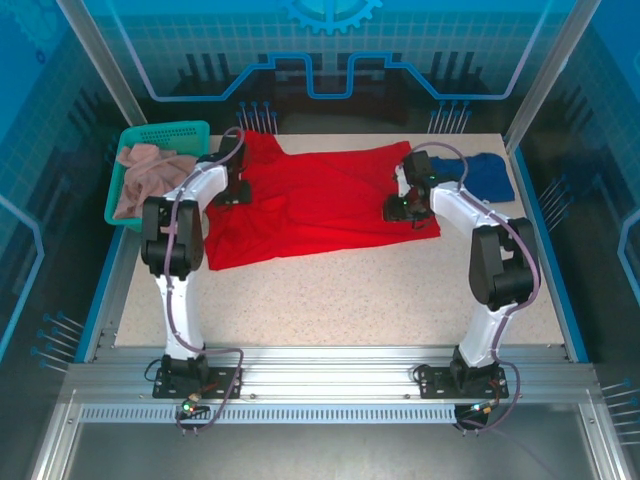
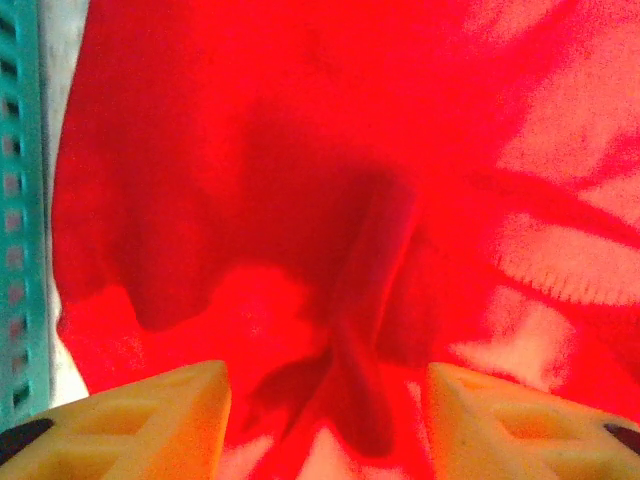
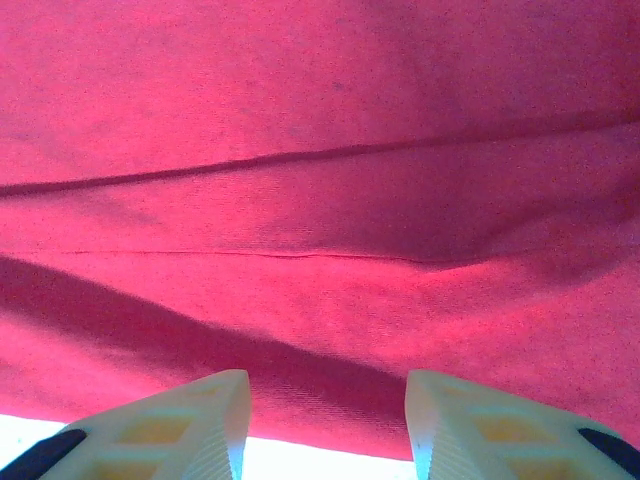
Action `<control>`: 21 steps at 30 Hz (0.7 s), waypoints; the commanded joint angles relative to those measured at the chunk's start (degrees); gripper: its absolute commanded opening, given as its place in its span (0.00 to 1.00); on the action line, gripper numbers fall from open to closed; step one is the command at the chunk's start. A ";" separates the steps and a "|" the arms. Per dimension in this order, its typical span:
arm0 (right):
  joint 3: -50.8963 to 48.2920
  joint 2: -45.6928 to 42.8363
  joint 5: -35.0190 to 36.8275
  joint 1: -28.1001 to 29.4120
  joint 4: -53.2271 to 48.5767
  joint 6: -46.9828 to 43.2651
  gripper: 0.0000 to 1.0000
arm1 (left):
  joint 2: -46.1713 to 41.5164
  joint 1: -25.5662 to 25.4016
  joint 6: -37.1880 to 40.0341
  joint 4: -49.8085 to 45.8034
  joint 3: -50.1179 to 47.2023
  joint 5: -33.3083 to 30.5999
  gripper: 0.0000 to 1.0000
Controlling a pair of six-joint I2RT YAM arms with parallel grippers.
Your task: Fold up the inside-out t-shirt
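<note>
The inside-out t-shirt point(image 1: 320, 205) lies on the table point(image 1: 350, 300) beside the teal basket point(image 1: 165, 133), long axis running away from it; left fingers point(image 2: 150, 420) — parted, grasping nothing — straddle a fold at the basket end; right fingers point(image 3: 180, 425), likewise parted, face the far edge.

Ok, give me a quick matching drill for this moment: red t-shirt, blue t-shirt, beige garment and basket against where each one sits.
Things:
1 red t-shirt
2 blue t-shirt
3 beige garment
4 basket

Places:
A at the far left edge of the table
B far right corner of the table
C inside the basket
D spread across the far middle of the table

Pairs: 1-D, 2-B, 3-C, 4-A
</note>
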 commanded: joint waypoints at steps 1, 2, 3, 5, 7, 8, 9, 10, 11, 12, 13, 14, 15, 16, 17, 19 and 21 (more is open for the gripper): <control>-1.95 -4.16 -2.49 3.73 3.92 -1.67 0.47 | -9.65 -0.49 -4.47 4.47 -7.33 3.77 0.57; -2.54 -4.43 -3.42 4.57 5.10 -1.70 0.47 | -11.32 -0.48 -5.36 5.82 -9.87 4.72 0.58; -2.89 -4.34 -4.70 5.54 6.23 -1.56 0.48 | -13.28 -0.49 -6.57 7.62 -12.78 6.70 0.58; -2.64 -3.15 -5.83 6.80 7.03 -0.76 0.48 | -15.97 -0.49 -8.54 11.72 -18.03 10.87 0.58; -1.34 -0.62 -5.31 6.54 5.66 1.11 0.48 | -16.90 -0.49 -9.84 14.04 -20.84 14.62 0.58; -0.50 0.57 -4.24 6.01 4.25 1.95 0.47 | -16.82 -0.53 -10.08 14.12 -21.27 15.82 0.58; 0.69 1.82 -3.04 5.17 2.13 2.71 0.47 | -16.70 -0.49 -10.38 13.88 -21.73 16.79 0.58; 1.39 2.93 -1.82 4.21 0.71 2.95 0.47 | -16.86 -0.49 -10.90 13.64 -22.50 17.58 0.59; 1.54 3.37 -0.99 3.35 -0.06 3.05 0.46 | -17.36 -0.49 -11.41 13.80 -23.59 18.04 0.59; 1.25 3.54 -0.35 2.43 -0.47 2.89 0.46 | -18.41 -0.47 -11.85 14.44 -25.19 18.58 0.58; 0.82 3.45 -0.19 1.30 -0.72 2.87 0.46 | -19.65 -0.49 -12.31 15.27 -26.81 19.04 0.58; 0.29 3.31 -0.10 0.34 -0.70 2.96 0.46 | -20.71 -0.51 -12.50 15.94 -28.18 19.37 0.58; -0.38 3.14 -0.11 -0.78 -0.57 2.96 0.46 | -21.85 -0.49 -12.80 16.56 -29.53 19.75 0.59; -0.72 3.11 -0.12 -1.93 -0.78 2.90 0.46 | -22.60 -0.53 -13.19 17.09 -30.65 19.87 0.59; -0.91 3.29 -0.18 -2.90 -0.73 2.67 0.46 | -22.90 -0.49 -13.55 17.55 -31.50 19.96 0.59; -0.01 4.97 -0.15 -5.02 -2.00 1.97 0.46 | -22.91 -0.47 -14.04 18.85 -33.52 19.53 0.59; 2.25 7.93 0.31 -6.56 -4.73 1.42 0.46 | -22.13 -0.29 -14.60 19.69 -34.89 18.19 0.59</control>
